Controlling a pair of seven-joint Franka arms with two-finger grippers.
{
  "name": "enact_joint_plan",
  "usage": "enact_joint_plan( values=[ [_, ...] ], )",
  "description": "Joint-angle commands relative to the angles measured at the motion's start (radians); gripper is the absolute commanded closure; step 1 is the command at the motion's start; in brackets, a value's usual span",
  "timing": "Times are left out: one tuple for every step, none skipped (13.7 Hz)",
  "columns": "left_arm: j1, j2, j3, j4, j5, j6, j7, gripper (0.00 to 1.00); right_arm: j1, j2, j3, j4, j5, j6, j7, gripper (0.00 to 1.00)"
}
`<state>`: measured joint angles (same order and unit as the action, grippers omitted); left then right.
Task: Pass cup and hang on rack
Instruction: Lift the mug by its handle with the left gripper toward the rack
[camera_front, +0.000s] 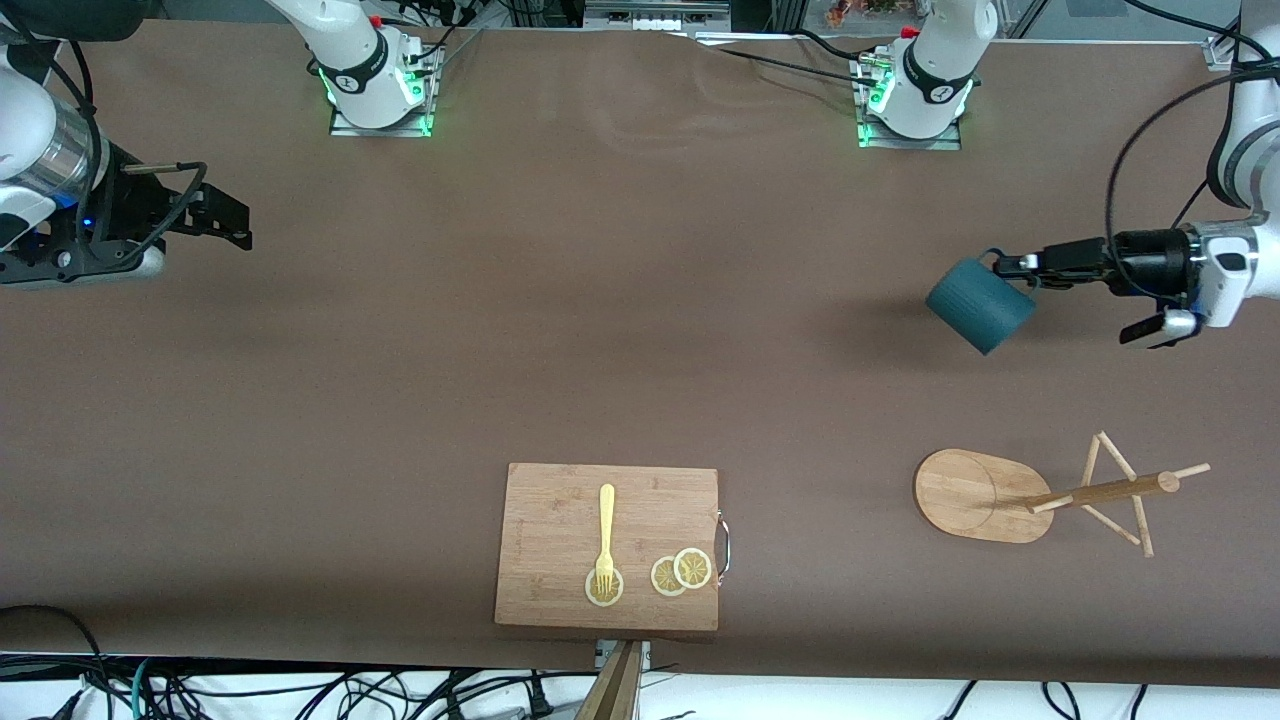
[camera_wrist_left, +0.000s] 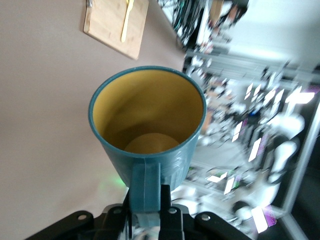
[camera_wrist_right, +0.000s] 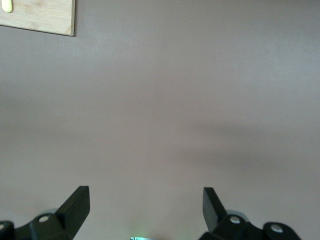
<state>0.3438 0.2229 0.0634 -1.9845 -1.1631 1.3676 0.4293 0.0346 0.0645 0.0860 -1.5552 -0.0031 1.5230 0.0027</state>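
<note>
The left gripper (camera_front: 1012, 266) clamps the ribbed teal cup (camera_front: 980, 304) by its handle above bare table, the right gripper (camera_front: 232, 222) waits open, and that narrow hold may let the cup swing, well away from the light wooden mug-tree rack (camera_front: 1040, 494), seemingly upright.

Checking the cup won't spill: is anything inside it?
Nothing: the cup, held in the left gripper, shows only its bare yellowish wall and bottom. Its near inner wall is hidden.

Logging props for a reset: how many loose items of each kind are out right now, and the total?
cup: 1
rack: 1
cutting board: 1
fork: 1
lemon slices: 3
Total: 7
</note>
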Motion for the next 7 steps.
enact_joint_plan(
  values=[
    [0.020,0.053,-0.007,0.027,-0.128,-0.018,-0.142,1.00,-0.018,-0.017,0.020,-0.006,-0.009,-0.010,0.013,0.00],
    [0.027,0.090,-0.002,0.045,-0.165,-0.016,-0.147,1.00,-0.018,-0.017,0.018,-0.006,-0.009,-0.010,0.013,0.00],
    [0.035,0.137,-0.001,0.096,-0.168,-0.018,-0.147,1.00,-0.018,-0.017,0.018,-0.006,-0.009,-0.010,0.013,0.00],
    [0.040,0.168,0.000,0.131,-0.170,-0.018,-0.147,1.00,-0.018,-0.017,0.018,-0.006,-0.009,-0.010,0.013,0.00],
    [0.044,0.196,0.000,0.165,-0.173,-0.016,-0.146,1.00,-0.018,-0.017,0.018,-0.006,-0.009,-0.009,0.013,0.00],
    [0.055,0.223,0.000,0.196,-0.179,-0.015,-0.142,1.00,-0.018,-0.017,0.018,-0.006,-0.009,-0.009,0.013,0.00],
    [0.060,0.248,0.000,0.223,-0.197,-0.015,-0.136,1.00,-0.018,-0.017,0.018,-0.006,-0.009,-0.010,0.013,0.00]
  ],
)
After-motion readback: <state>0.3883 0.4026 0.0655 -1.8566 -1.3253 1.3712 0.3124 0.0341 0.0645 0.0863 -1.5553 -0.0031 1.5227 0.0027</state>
